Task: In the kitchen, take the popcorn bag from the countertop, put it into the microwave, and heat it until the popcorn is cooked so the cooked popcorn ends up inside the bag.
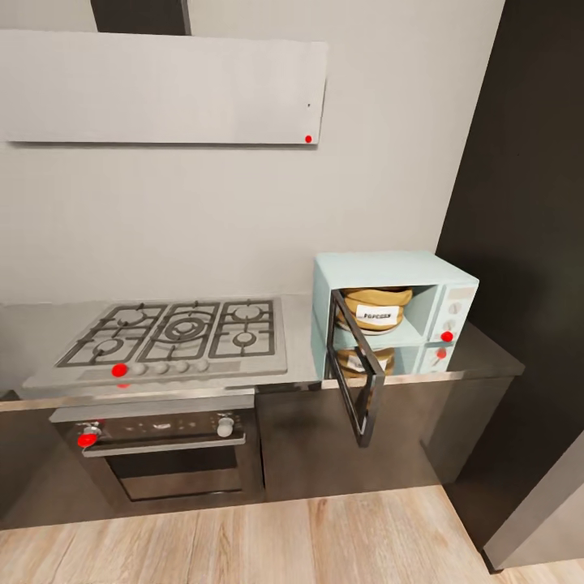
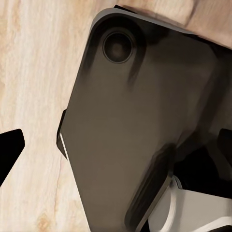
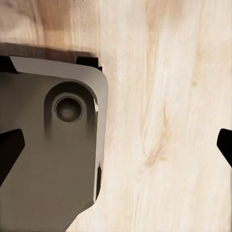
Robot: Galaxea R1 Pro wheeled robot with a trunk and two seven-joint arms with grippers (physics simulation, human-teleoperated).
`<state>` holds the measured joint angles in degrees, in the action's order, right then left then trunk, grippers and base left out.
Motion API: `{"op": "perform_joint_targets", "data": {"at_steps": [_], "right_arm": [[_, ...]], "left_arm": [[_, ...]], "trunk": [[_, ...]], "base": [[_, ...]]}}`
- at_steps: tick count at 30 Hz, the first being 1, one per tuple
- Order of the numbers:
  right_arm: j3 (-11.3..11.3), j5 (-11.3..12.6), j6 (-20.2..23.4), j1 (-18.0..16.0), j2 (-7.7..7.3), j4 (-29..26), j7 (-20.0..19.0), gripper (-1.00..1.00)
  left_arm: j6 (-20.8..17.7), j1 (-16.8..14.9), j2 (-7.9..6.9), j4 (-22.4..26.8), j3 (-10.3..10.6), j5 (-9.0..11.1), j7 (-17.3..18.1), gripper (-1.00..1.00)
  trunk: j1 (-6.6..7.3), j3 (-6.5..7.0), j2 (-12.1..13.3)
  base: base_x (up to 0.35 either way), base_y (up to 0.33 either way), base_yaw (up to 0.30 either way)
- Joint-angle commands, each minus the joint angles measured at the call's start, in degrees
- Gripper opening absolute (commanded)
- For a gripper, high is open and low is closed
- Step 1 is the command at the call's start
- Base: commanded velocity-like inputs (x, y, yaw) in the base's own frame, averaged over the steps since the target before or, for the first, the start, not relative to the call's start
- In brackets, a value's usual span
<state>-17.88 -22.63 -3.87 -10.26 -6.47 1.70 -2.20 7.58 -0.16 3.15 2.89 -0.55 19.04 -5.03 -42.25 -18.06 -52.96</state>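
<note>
- At the left of the head view, the steel gas hob (image 1: pixel 174 334) is set into the countertop (image 1: pixel 302 341), with the built-in oven (image 1: pixel 158 446) directly below it; one of each, and five burner rings can be counted on the hob
- Above them hangs one flat grey hood panel (image 1: pixel 162 88) against the wall
- Further right stands the single microwave (image 1: pixel 395 312), its dark-framed door (image 1: pixel 357 377) swung wide toward the room — judged left open because the loading step looks done and closing comes next
- One popcorn bag (image 1: pixel 376 308) sits upright inside the microwave cavity, label facing out; a second tan shape below it appears to be its reflection in the glossy worktop, not another bag
- The popcorn itself cannot be made out at this size
- Both wrist views look down at wooden floor (image 3: pixel 164 121) and the robot's dark base (image 2: pixel 140 121), which suggests the arms hang lowered, away from the counter
- Left gripper (image 2: pixel 116 150): dark fingertips at opposite edges, spread apart, holding nothing
- Right gripper (image 3: pixel 118 147): likewise released — two tips far apart and empty
</note>
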Motion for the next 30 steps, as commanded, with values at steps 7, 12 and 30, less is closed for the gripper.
{"op": "perform_joint_targets", "data": {"at_steps": [7, 12, 30], "right_arm": [[-0.5, -0.9, -0.4, -0.1, -0.02, 0.2, -0.2, 1.00], [-0.5, -0.9, -0.3, -0.1, -0.03, 0.2, -0.4, 1.00], [-0.7, -0.7, -0.4, -0.1, -0.81, 0.1, -1.0, 1.00]], "left_arm": [[0.1, 0.0, 0.09, 0.0, -0.1, 0.2, -0.2, 1.00], [0.1, 0.0, 0.05, 0.0, 0.0, 0.2, -0.2, 1.00], [0.1, 0.0, 0.01, 0.0, -0.2, 0.3, -0.2, 1.00]], "trunk": [[0.00, -0.06, 0.0], [0.00, -0.06, 0.0], [0.00, -0.06, 0.0]], "base": [[0.003, -0.004, 0.000], [0.086, -0.197, 0.000], [0.067, -0.263, 0.021]]}}
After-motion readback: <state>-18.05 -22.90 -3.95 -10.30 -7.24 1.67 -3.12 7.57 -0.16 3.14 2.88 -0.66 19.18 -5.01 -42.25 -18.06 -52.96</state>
